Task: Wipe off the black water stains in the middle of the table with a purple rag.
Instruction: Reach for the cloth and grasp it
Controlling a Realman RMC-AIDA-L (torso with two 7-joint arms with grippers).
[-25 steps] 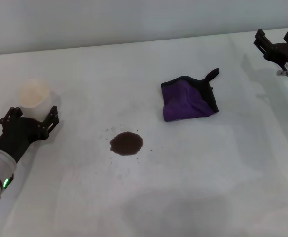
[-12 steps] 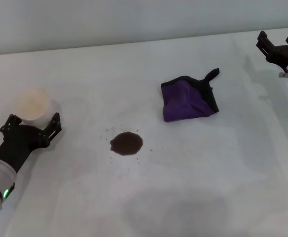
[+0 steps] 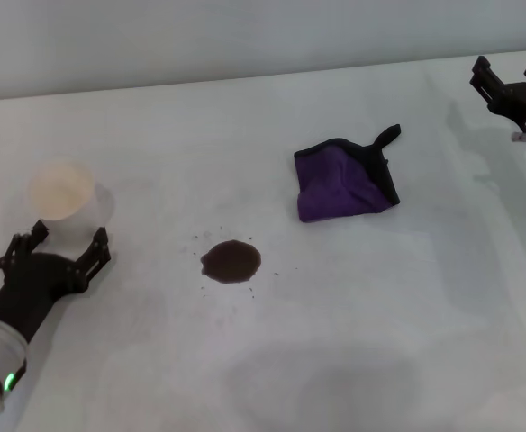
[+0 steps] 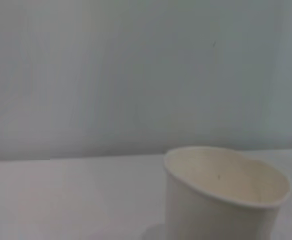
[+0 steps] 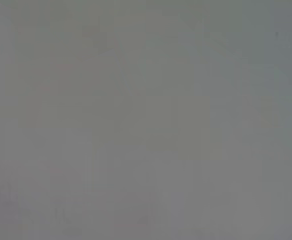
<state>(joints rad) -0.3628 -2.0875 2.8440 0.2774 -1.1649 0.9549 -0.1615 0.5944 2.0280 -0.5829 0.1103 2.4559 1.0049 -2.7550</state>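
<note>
Left gripper sits low at the table's left side, its black fingers spread apart and holding nothing. Just beyond the fingertips stands a white paper cup, upright, clear of the fingers as far as I can see. From the left wrist camera the cup fills the lower part of the view, mouth up, with a plain grey wall behind it.

Over at the far right edge the right gripper hangs above the table, well away from everything else. Two dark prongs stand apart with a gap between them, and nothing sits in that gap. Its wrist camera gives only a flat grey field, so nothing can be told from it.

Between the two arms, near the middle of the white top, lies the stain: a roundish dark brown-black blotch with tiny specks scattered around it. The rag lies crumpled flat on the table, farther back and to the right of the stain, apart from it. It is purple with black edging, and its black loop tab points towards the right gripper. Neither gripper touches it.
</note>
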